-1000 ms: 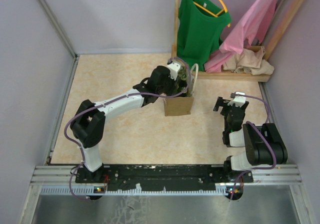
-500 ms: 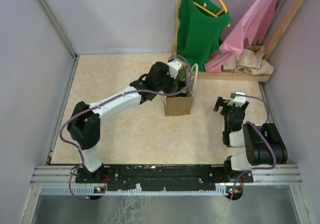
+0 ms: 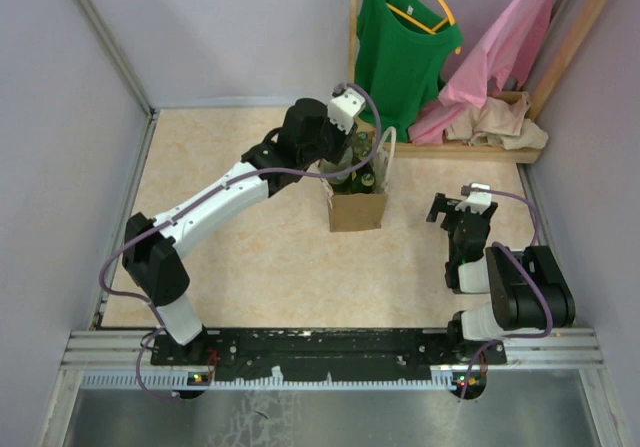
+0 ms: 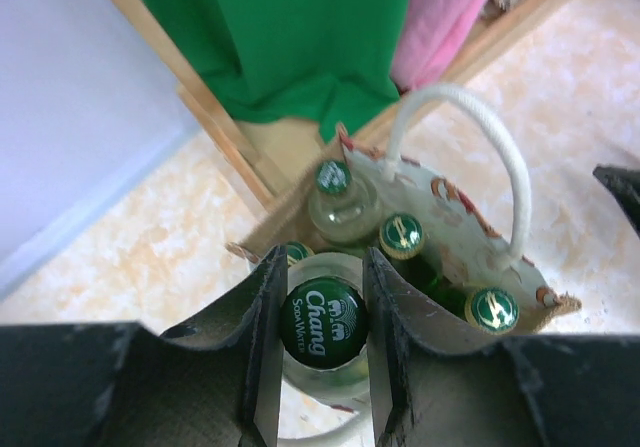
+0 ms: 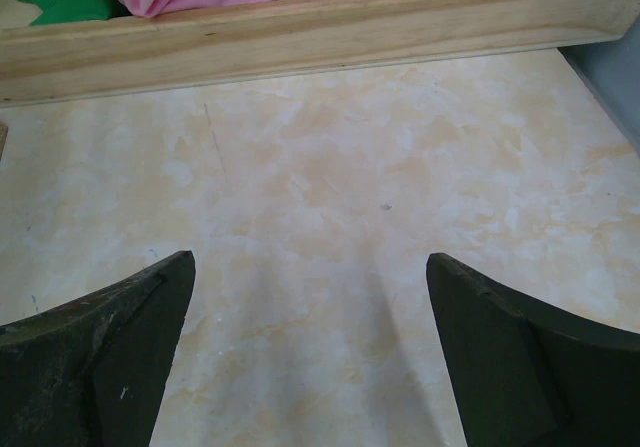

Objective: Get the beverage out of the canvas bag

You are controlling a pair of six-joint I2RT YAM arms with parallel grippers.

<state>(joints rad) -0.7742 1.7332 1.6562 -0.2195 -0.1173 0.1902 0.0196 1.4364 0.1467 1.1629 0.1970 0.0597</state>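
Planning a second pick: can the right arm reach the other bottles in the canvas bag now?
Probably not: the left arm's jaws, shut on a Chang bottle, hang over the mouth of the canvas bag, blocking access.

A: Bag?
B: canvas bag [image 3: 357,210], tan, boxy, upright, mouth open, white rope handles [image 4: 503,157] standing up.
A: Beverage?
B: Chang bottle [image 4: 322,323], pale glass, green cap, upright at the left side of the bag mouth, neck pinched in left gripper [image 4: 320,339]. Base hidden. Other capped bottles [image 4: 401,235] upright inside.
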